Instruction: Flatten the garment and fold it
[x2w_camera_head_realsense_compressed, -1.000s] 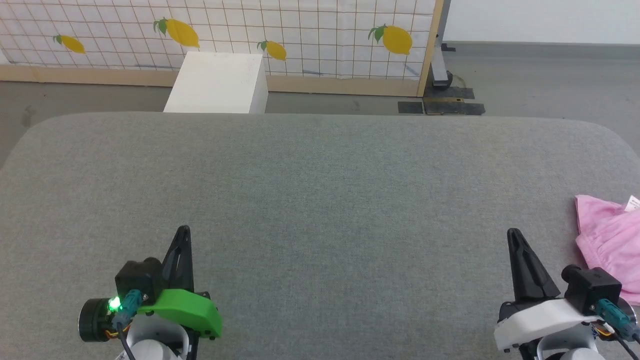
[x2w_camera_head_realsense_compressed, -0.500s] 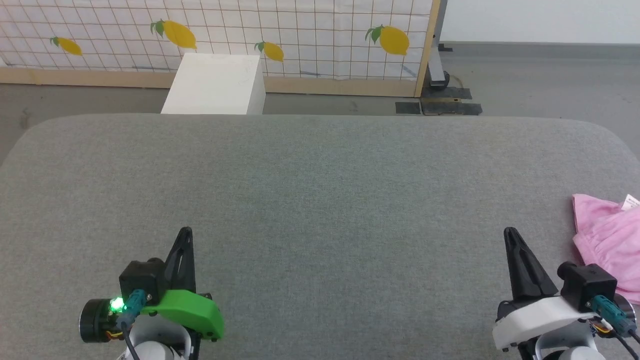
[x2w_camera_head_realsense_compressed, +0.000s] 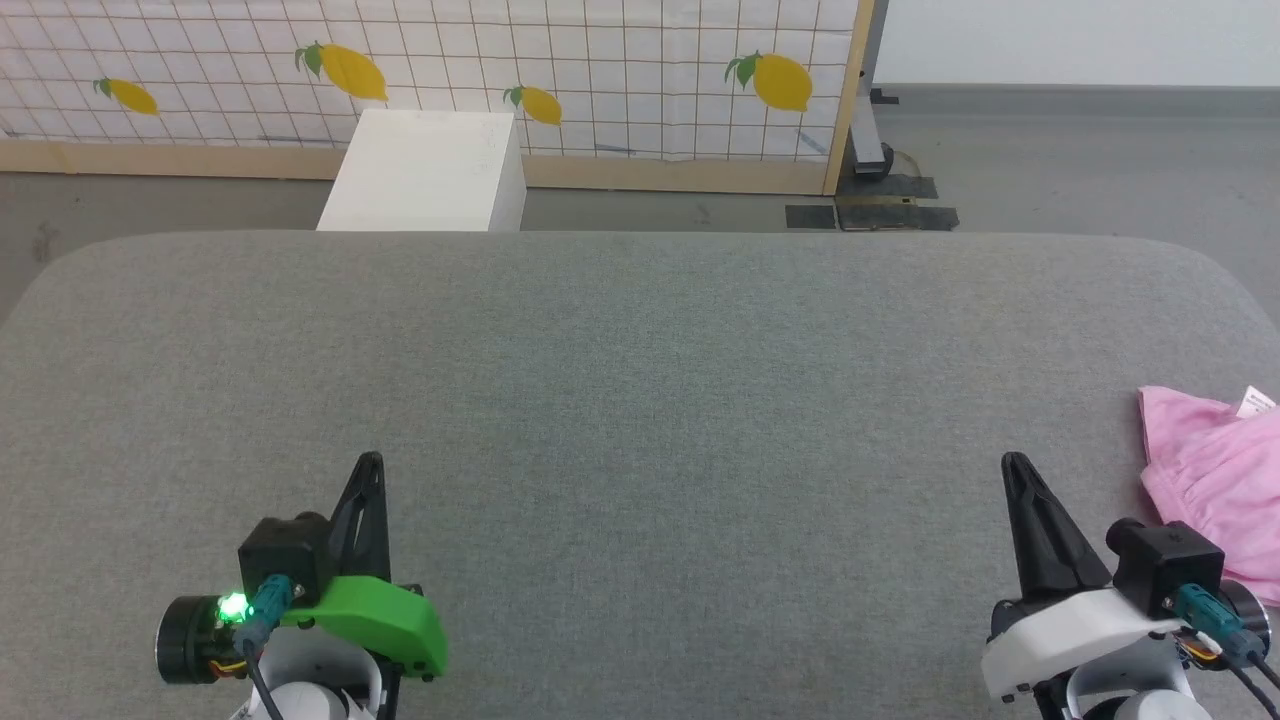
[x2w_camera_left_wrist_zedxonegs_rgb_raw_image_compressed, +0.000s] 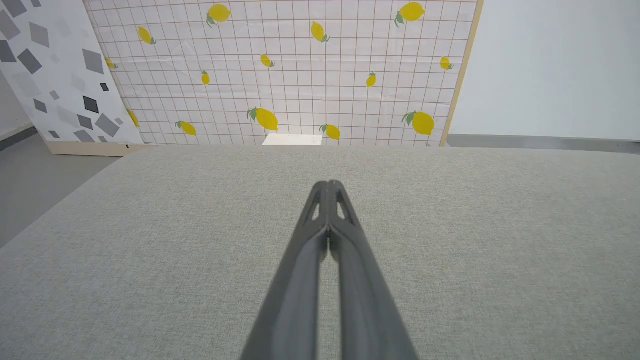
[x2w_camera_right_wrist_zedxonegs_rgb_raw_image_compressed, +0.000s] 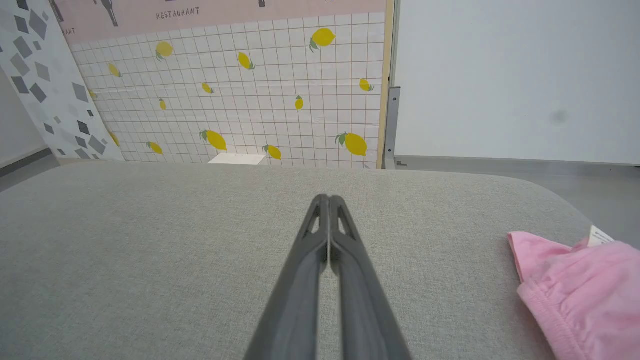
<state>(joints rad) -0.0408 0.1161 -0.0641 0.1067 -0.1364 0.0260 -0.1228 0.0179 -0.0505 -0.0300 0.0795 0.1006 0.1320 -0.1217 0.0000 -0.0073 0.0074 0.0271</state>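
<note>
Your desk (x2w_camera_head_realsense_compressed: 640, 350): grey woven fabric, flat, rounded corners. Behind it you've got grey floor (x2w_camera_head_realsense_compressed: 1080, 160), a white box (x2w_camera_head_realsense_compressed: 425, 170) and a gridded panel (x2w_camera_head_realsense_compressed: 600, 70) printed with lemons. Garment (x2w_camera_head_realsense_compressed: 1215, 490) lies crumpled at the desk's right edge: thin pink cloth, gathered hem, white label (x2w_camera_head_realsense_compressed: 1255, 402). It's beside the right end effector (x2w_camera_head_realsense_compressed: 1014, 462), clear of the fingers. Left end effector (x2w_camera_head_realsense_compressed: 369, 460) and right are both pinched closed, empty.

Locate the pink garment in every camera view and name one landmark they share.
Head view: garment at the right edge, just right of the right gripper.
Right wrist view: garment at lower right, right of the right gripper.
Left wrist view: grey pad, then the lemon screen.
Shared landmark: white box before the lemon screen.
</note>
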